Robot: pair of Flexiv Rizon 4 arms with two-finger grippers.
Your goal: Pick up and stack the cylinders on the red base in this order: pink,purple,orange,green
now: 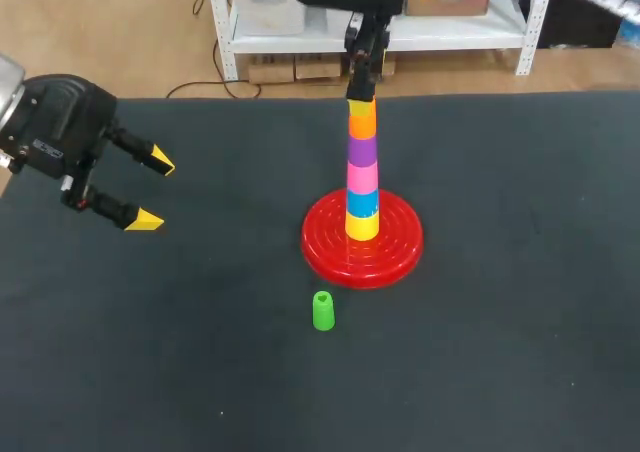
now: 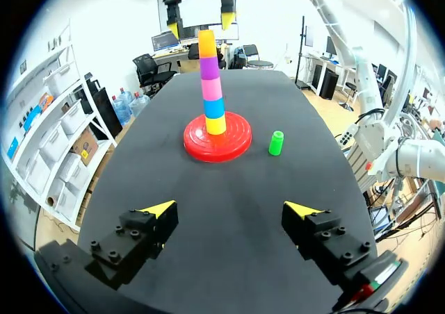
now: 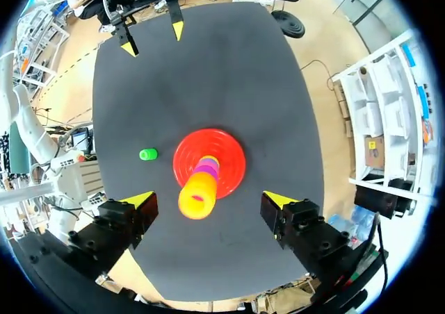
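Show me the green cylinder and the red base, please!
green cylinder (image 1: pixel 322 312), head view, middle of its side.
red base (image 1: pixel 405 242), head view, bare right side of its rim.

The table (image 1: pixel 520 352) is plain dark grey, almost black. The base (image 1: pixel 330 257) is bright red, with round rings in it, one inside the other. The tower on it is striped with plain colours. From the bottom up there is a yellow cylinder (image 1: pixel 362 224), a blue cylinder (image 1: pixel 362 201), a pink cylinder (image 1: pixel 362 177), a purple cylinder (image 1: pixel 361 150) and an orange cylinder (image 1: pixel 362 120). The green cylinder (image 1: pixel 322 311) is bright green all over. The left gripper (image 1: pixel 153 190) and the right gripper (image 3: pixel 211 200) are black with bright yellow tips.
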